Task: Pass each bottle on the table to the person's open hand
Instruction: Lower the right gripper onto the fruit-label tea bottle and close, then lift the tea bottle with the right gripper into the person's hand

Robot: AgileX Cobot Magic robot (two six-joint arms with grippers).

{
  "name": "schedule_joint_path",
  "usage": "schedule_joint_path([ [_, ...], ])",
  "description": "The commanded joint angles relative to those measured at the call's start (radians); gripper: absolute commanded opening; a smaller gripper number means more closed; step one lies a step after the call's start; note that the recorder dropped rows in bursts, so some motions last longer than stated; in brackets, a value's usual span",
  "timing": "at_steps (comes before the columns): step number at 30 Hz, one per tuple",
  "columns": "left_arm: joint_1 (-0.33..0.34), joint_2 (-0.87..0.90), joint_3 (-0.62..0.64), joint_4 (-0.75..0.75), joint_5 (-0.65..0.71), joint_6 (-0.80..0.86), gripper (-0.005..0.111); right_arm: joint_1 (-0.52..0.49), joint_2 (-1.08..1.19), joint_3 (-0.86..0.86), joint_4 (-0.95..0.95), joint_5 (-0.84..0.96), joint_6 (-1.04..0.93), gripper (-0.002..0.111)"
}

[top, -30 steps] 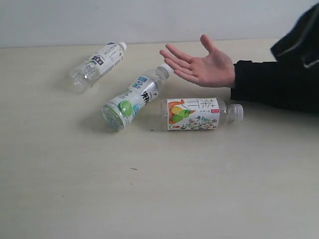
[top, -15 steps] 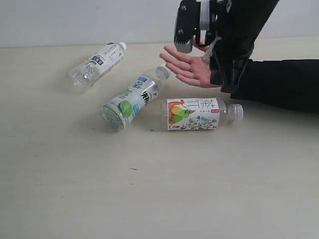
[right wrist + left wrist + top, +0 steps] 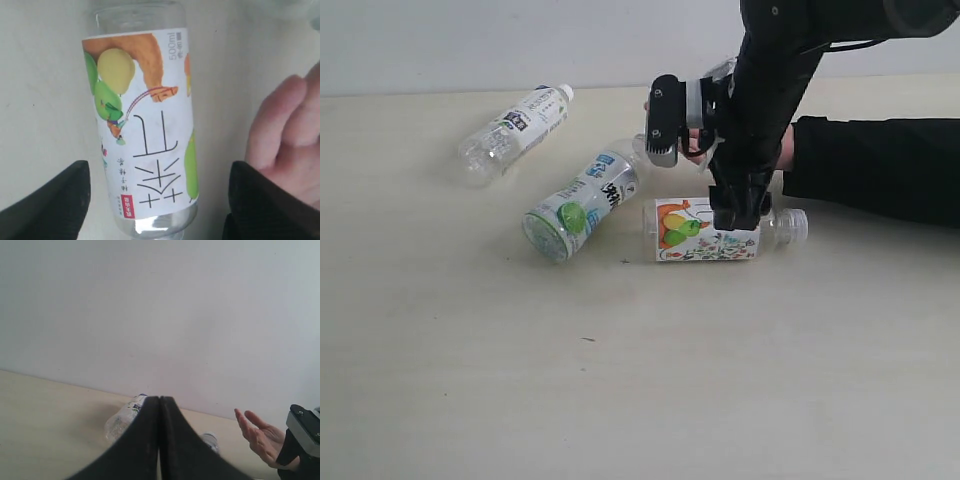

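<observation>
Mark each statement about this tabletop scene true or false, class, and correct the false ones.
1. Three clear plastic bottles lie on their sides on the pale cream table. True.
2. The black right claw is shut on the fruit-picture-label bottle. False: it is open, jaws either side of that bottle.
3. The black left claw is shut. True.
4. The person's bare hand holds a bottle. False: it is open and empty.

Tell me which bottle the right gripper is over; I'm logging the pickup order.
The bottle with the fruit picture, lying between the sides of the open right gripper. The green-bottomed bottle and the far bottle lie away from it.
</observation>
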Motion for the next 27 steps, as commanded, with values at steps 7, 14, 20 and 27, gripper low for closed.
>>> schedule_joint_path([
  [7, 0.001, -0.005, 0.003, -0.005, -0.010, -0.003, 0.000, 0.003, 0.086, -0.004, 0.053, -0.017, -0.015, 0.073],
  [14, 0.001, -0.005, 0.003, -0.005, -0.010, -0.003, 0.000, 0.003, 0.142, -0.004, 0.053, -0.055, -0.015, 0.073],
  [20, 0.001, -0.005, 0.003, -0.005, -0.010, -0.003, 0.000, 0.003, 0.155, -0.004, 0.053, -0.053, -0.008, 0.072],
  [27, 0.001, -0.005, 0.003, -0.005, -0.010, -0.003, 0.000, 0.003, 0.154, -0.004, 0.060, 0.028, 0.204, 0.024],
])
